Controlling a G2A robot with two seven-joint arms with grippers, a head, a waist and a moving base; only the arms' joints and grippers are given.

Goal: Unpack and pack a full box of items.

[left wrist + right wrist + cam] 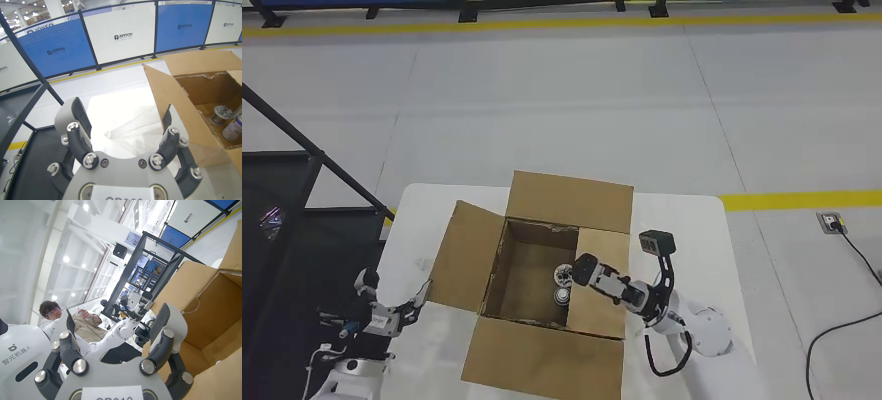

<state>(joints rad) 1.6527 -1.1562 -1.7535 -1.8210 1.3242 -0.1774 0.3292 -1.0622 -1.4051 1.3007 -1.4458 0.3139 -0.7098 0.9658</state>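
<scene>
An open cardboard box (542, 205) stands in the middle of the white table (692, 225), its flaps folded outward. On its floor are a metal flanged part (565, 272) (223, 113) and a spray can (562, 296) (232, 128). My right gripper (585, 268) (115, 323) hangs open over the box's right side, just beside the metal part, holding nothing. My left gripper (420, 297) (124, 117) is open and empty at the table's left edge, outside the box's left flap (166, 98).
A black metal rack (282, 230) stands close against the table's left side, near my left arm. The box's front flap (542, 365) lies over the table. A cable (842, 330) runs over the floor to the right.
</scene>
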